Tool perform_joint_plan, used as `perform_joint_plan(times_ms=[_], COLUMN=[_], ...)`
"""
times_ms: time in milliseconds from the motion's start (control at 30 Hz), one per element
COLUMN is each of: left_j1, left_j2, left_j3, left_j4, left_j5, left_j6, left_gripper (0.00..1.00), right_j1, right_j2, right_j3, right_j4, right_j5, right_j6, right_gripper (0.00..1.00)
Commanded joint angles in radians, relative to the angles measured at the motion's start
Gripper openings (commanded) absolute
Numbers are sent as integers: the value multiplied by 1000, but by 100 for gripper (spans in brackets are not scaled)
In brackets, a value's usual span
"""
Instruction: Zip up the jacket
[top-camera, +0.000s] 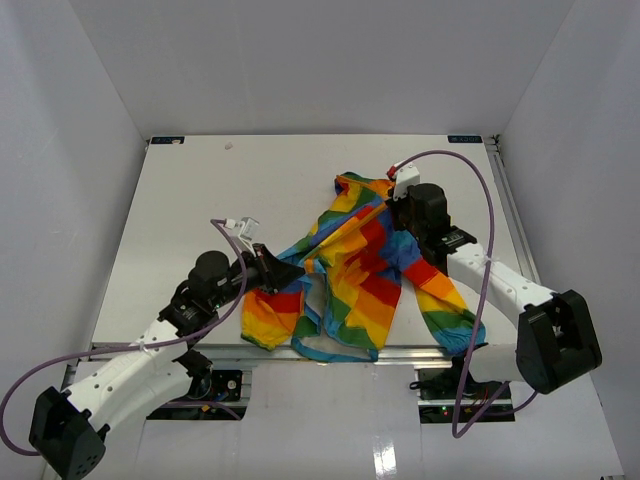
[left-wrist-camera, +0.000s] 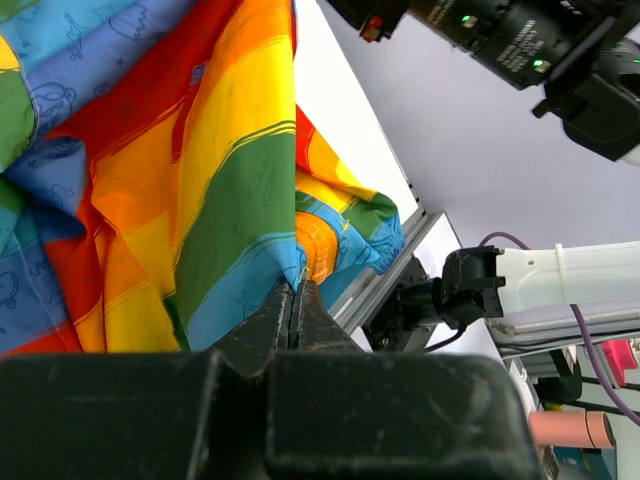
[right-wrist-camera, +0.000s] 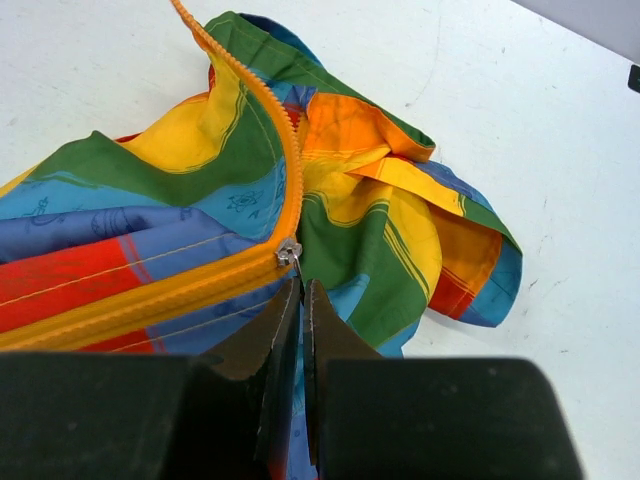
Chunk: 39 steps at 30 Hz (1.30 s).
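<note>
Two sets of fingers, both closed.

Left fingers (left-wrist-camera: 262, 325): the tips are pressed together, pinching a folded edge of the jacket (left-wrist-camera: 200, 180) at the light-blue hem, beside the orange zipper end. Cloth bunches above the tips.

Right fingers (right-wrist-camera: 335, 335): the tips meet with only a hairline gap. They are clamped on the small silver zipper pull (right-wrist-camera: 289, 252), whose tab runs down between them.

Zipper (right-wrist-camera: 285, 160): orange and toothed. Left of the pull it lies as a wide joined band. Above the pull a single track curves up and runs off the top of the frame. The mating track cannot be picked out among the folds.

Hidden or unclear: in the overhead view the left fingertips sink into the cloth and the right ones sit under the wrist housing, so neither grip can be read from there. The left wrist view is mostly filled with cloth. The right arm (left-wrist-camera: 580, 280) shows beyond it, cut off at the frame edge.

Jacket position: crumpled on the white tabletop (top-camera: 200, 200), right of centre, between the two arms. Its light-blue hem (top-camera: 330, 353) reaches the near edge. One sleeve (top-camera: 445, 295) trails toward the right arm's base.

Materials: the cloth is thin, soft and wrinkled, in stripes of red, orange, yellow, green and blue. Faint line drawings are printed on the blue, and yellow stitching runs beside the zipper tape. The fingers are matte black, wedge-shaped and scuffed. The tabletop is matte white with faint marks.
</note>
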Motion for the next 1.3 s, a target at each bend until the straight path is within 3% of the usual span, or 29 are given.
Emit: perform_joint_plan(times_ms=[0, 100, 333, 633, 733, 967, 1267], left_j1=[-3, -3, -3, -3, -3, -3, -3], left_j2=[-98, -156, -161, -170, -188, -85, -52], left_j3=[69, 121, 259, 425, 398, 312, 106], left_j4=[-102, -187, -221, -328, -360, -305, -94], left_j5=[-69, -134, -253, -541, -608, -684, -638], left_j6=[13, 21, 52, 151, 147, 122, 126], left_gripper=[0, 0, 0, 0, 0, 0, 0], right_j1=[-49, -68, -94, -284, -300, -314, -314], right_j2=[51, 93, 152, 214, 198, 187, 384], right_j3=[93, 132, 135, 250, 269, 335, 606], right_j4=[22, 24, 95, 53, 54, 39, 24], right_j5=[89, 117, 198, 104, 165, 80, -262], right_j6=[13, 21, 67, 120, 126, 167, 150], right_gripper=[8, 8, 8, 8, 8, 8, 8])
